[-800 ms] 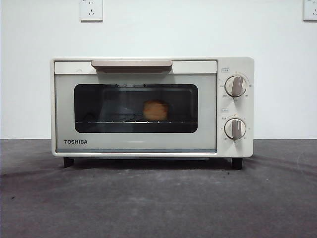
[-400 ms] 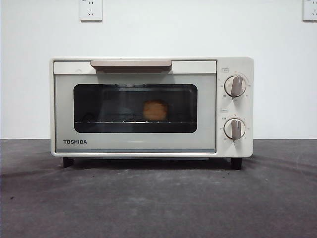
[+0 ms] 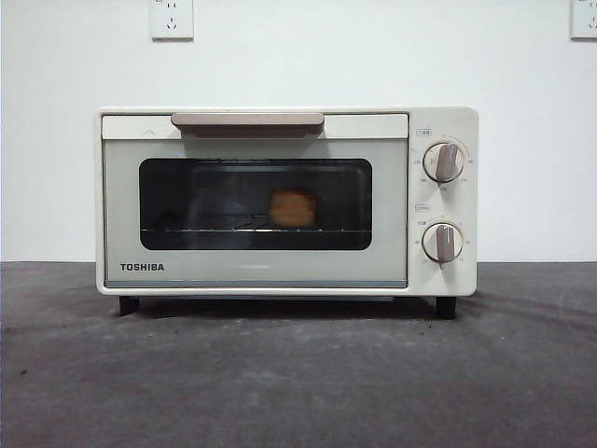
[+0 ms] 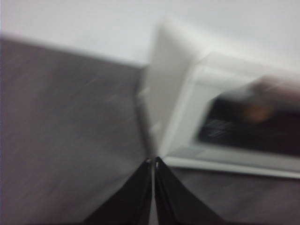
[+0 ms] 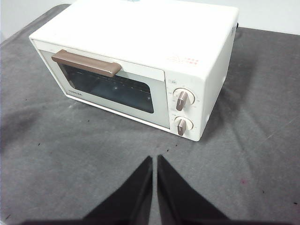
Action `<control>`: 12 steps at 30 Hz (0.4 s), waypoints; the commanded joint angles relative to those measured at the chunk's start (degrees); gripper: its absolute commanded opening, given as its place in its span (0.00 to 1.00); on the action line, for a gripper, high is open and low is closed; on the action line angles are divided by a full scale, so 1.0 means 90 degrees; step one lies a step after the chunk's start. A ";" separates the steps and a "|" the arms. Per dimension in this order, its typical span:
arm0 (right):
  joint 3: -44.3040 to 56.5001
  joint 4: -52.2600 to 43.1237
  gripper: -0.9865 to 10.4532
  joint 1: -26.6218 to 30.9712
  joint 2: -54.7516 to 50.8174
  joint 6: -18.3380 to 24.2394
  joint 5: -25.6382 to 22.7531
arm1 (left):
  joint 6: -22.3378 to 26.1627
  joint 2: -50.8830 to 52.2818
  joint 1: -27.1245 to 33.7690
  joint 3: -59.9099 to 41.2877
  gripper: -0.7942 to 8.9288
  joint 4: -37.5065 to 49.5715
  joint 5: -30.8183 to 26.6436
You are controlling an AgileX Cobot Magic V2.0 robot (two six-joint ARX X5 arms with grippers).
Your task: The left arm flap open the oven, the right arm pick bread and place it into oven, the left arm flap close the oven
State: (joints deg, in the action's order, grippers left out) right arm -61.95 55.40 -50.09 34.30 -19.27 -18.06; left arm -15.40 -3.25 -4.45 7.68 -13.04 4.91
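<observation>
- White wall [image 3: 373, 65] behind, with a socket [image 3: 172, 19] up high and part of a second socket [image 3: 584, 19] cut by the frame edge; dark grey table [image 3: 298, 383] below.
- Front view: oven [image 3: 285, 201] stands square-on, door shut, handle [image 3: 247, 121] along the door's top, two knobs [image 3: 443, 161] on the panel at its side. No arm shows in this view.
- Front view only: bread [image 3: 293, 207] sits on the wire rack [image 3: 252, 229] inside, seen through the dark window, a little off centre toward the knob side.
- Right wrist view looks down on the oven from above and in front, showing its flat top and a side wall; the window glass reads dark and the bread cannot be made out there.
- Left wrist view is heavily blurred: an oven corner, part of the door, and an orange smudge behind the glass that may be the bread; details unreadable.
- Left gripper [image 4: 153, 161]: tips pressed together, nothing between them, pointing at the oven's lower corner; contact cannot be judged through the blur.
- Right gripper [image 5: 154, 158]: jaws pressed nearly together, only a thin slit between, holding nothing, above bare table well apart from the oven front.
</observation>
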 commanded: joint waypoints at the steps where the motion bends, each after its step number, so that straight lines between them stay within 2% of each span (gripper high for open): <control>1: -0.0034 -0.0058 0.10 -0.0058 0.0032 0.0073 -0.0022 | 0.0299 0.0299 0.0058 -0.0284 0.10 0.0073 -0.0328; 5: -0.0034 -0.0058 0.10 -0.0056 0.0034 0.0073 -0.0022 | 0.0578 0.0340 0.0121 -0.0619 0.10 0.0204 -0.0663; 9: -0.0034 -0.0061 0.10 -0.0056 0.0032 0.0073 -0.0024 | 0.0702 0.0340 0.0187 -0.0777 0.10 0.0243 -0.0738; 12: -0.0034 -0.0061 0.10 -0.0058 0.0032 0.0073 -0.0022 | 0.1037 0.0340 0.0250 -0.0777 0.10 0.0248 -0.0741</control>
State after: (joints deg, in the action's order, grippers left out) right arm -61.95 55.40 -50.09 34.30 -19.27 -18.06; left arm -8.86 -0.30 -2.33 1.87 -10.46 -1.52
